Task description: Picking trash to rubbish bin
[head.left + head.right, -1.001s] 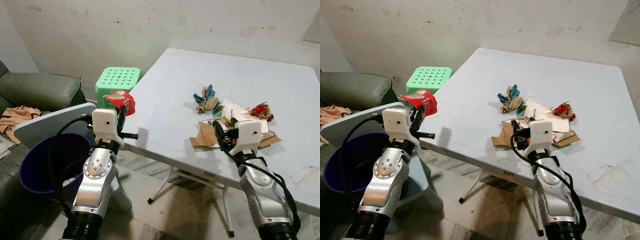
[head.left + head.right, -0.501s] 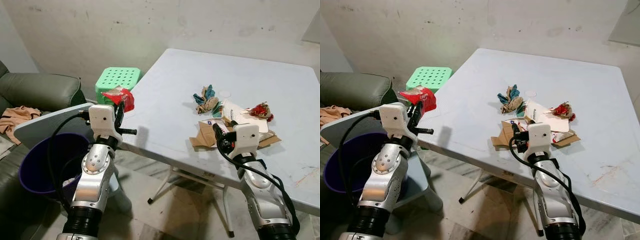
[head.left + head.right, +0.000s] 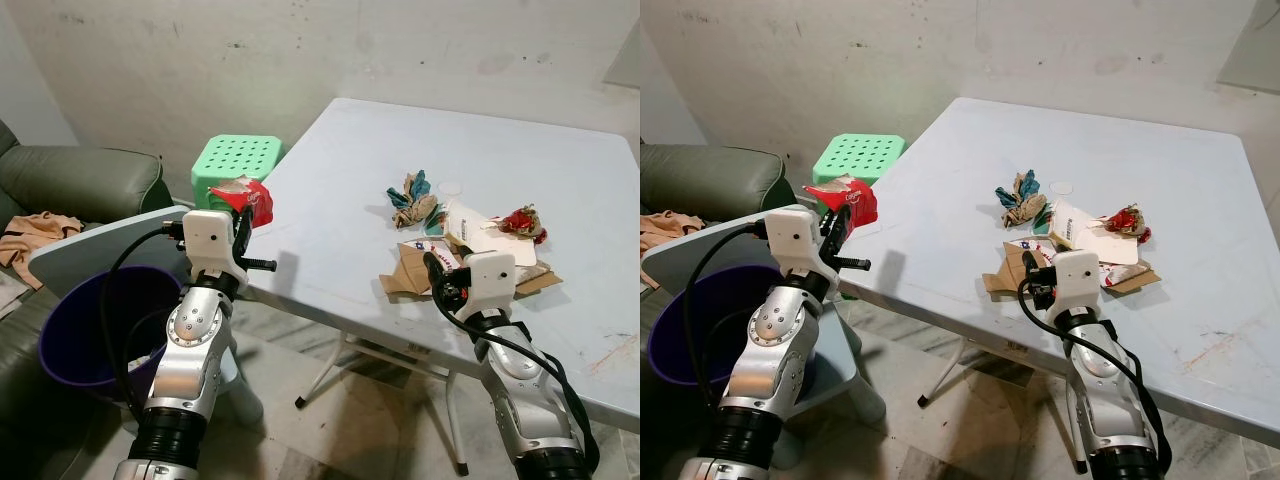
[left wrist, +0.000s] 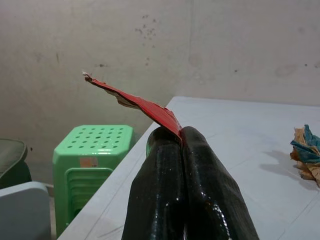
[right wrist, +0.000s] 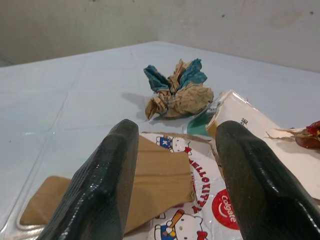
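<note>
My left gripper [image 3: 244,214] is shut on a red wrapper [image 3: 250,200], held up off the table's left edge, between the table and the purple rubbish bin [image 3: 85,325]. The wrapper [image 4: 137,103] sticks out flat from the closed fingertips. My right gripper [image 3: 438,272] stands open at the table's near edge, just before a flat brown card pack [image 5: 150,185] with a printed label. Behind it lie a crumpled brown and blue paper ball [image 5: 176,90], a white carton [image 3: 475,225] and a red crumpled wrapper [image 3: 522,221].
The white table [image 3: 330,230] fills the right half. A green plastic stool [image 3: 235,160] stands by its left corner. The bin stands on a grey plastic chair, with a dark green sofa [image 3: 80,185] behind. Tiled floor lies under the table.
My left gripper with the red wrapper has shifted only slightly. The right gripper has drawn back a little towards the table's near edge.
</note>
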Controlling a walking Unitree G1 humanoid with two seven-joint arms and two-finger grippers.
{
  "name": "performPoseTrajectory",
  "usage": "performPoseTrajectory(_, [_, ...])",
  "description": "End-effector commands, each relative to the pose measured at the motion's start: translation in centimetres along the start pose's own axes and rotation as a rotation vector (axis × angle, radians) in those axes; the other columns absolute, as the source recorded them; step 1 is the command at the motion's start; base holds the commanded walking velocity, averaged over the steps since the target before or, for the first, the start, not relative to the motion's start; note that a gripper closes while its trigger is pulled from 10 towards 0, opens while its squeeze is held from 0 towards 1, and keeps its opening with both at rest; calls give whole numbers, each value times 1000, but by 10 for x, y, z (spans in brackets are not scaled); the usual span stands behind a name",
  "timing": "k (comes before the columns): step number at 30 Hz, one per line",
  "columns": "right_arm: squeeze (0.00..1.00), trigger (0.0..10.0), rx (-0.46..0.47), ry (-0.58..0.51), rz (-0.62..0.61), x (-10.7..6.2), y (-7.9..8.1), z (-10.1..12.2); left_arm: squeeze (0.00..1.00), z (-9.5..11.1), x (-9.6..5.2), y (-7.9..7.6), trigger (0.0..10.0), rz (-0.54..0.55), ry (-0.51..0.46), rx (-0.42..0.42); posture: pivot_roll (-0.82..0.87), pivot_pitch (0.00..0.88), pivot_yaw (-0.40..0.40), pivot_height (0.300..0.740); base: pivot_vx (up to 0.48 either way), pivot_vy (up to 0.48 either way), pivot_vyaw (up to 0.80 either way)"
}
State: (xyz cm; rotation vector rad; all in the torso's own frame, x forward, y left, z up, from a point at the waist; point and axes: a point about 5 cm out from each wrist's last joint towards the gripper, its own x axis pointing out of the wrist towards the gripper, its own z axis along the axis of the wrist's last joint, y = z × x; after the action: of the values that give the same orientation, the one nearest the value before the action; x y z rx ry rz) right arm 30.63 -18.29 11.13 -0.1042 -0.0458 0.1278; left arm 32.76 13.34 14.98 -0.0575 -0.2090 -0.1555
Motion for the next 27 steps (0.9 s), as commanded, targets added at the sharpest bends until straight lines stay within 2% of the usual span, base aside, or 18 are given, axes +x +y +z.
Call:
performPoseTrajectory(1, [0, 10000, 4, -22, 3, 3, -1, 4, 0, 1, 2, 4, 10000, 6, -2, 9, 96, 0, -4, 740, 0, 465, 0])
performPoseTrajectory(13, [0, 10000, -20, -20, 30, 5, 3, 2, 0, 0, 3, 5, 10000, 9, 0, 12, 103, 0, -7, 740, 0, 469, 0])
performPoseTrajectory(16, [0, 10000, -32, -21, 41, 5, 4, 2, 0, 0, 3, 6, 10000, 15, -1, 9, 104, 0, -7, 740, 0, 214, 0])
performPoseTrajectory(27, [0, 10000, -34, -11, 46, 4, 5, 0, 0, -3, 2, 3, 10000, 29, 23, 19, 104, 0, -6, 740, 0, 0, 800])
